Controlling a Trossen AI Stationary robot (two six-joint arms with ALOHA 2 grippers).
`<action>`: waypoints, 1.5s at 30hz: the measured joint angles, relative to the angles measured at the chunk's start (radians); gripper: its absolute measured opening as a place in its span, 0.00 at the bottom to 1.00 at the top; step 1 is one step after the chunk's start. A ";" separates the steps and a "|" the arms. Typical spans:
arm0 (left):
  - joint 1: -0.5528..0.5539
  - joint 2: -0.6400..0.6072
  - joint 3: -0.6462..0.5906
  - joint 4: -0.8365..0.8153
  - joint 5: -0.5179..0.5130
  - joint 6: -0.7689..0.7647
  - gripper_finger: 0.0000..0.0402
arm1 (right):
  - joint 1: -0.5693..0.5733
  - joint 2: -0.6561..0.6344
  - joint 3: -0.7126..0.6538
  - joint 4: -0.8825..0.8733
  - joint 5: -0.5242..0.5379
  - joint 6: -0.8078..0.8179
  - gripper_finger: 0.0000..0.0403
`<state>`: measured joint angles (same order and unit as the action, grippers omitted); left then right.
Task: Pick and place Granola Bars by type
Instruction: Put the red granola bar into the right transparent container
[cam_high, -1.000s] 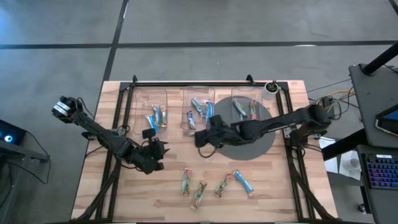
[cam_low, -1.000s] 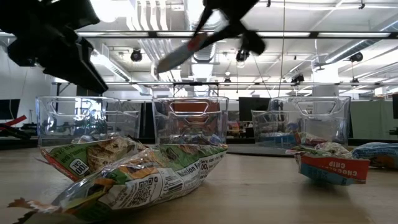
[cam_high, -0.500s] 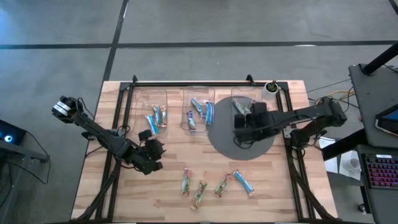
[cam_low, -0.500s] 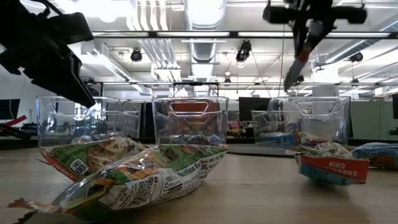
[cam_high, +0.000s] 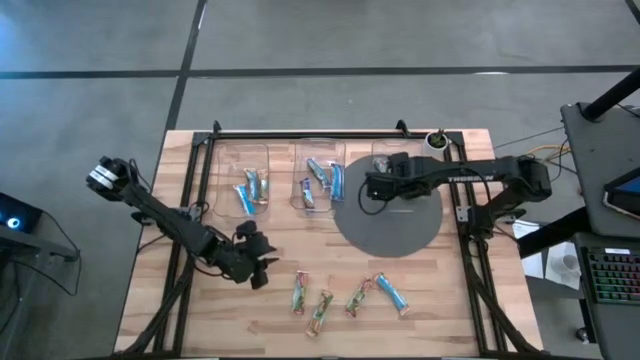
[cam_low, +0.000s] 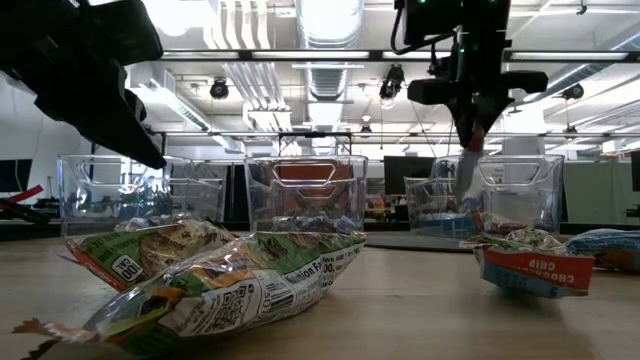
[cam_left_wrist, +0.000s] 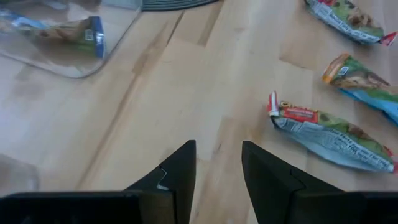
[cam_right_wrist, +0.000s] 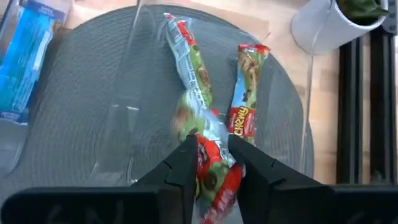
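My right gripper (cam_high: 372, 190) hangs over the clear right bin (cam_high: 412, 152), shut on a tan-green granola bar with red marks (cam_right_wrist: 211, 177). Two like bars (cam_right_wrist: 189, 81) (cam_right_wrist: 249, 93) lie on that bin's floor. Several bars (cam_high: 298, 293) (cam_high: 392, 295) lie loose on the wood near the front edge. My left gripper (cam_high: 256, 270) hovers open over bare wood just left of them; the closest bar (cam_left_wrist: 329, 134) lies ahead of its fingers. The left bin (cam_high: 245, 188) and the middle bin (cam_high: 320, 180) hold more bars. My right gripper pinches the bar between its two fingers (cam_right_wrist: 180, 171) by its red-marked upper end (cam_right_wrist: 214, 168). The fingers come from above, slanting down. The bar hangs below them (cam_low: 467, 170), nearly upright and clear of the bin's floor.
A grey round mat (cam_high: 385, 230) lies under the right bin and reaches toward the near edge. A small white pot with a plant (cam_high: 436, 141) stands at the far right corner. Black rails (cam_high: 462, 215) run along the table's sides. Bare wood lies between the bins and the loose bars.
My right gripper has swung from in front of the middle bin toward the table's right and far side, over the right bin, and tipped from nearly level to pointing down; the bar came with it and now hangs downward. My left gripper has rolled and edged toward the near edge.
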<state>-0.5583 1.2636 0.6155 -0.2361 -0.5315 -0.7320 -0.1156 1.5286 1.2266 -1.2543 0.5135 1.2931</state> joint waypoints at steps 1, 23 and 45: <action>0.000 0.009 0.000 0.010 0.000 -0.001 0.28 | -0.005 -0.002 -0.001 0.001 -0.001 -0.012 0.22; 0.002 0.259 0.035 0.219 0.183 -0.013 0.28 | 0.297 -0.004 -0.018 0.016 -0.127 0.119 0.67; 0.074 0.303 0.127 0.276 0.392 -0.571 0.28 | 0.464 0.168 -0.019 0.423 -0.279 0.176 0.65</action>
<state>-0.4843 1.5665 0.7428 0.0403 -0.1392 -1.3031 0.3487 1.6966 1.2077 -0.8318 0.2342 1.4694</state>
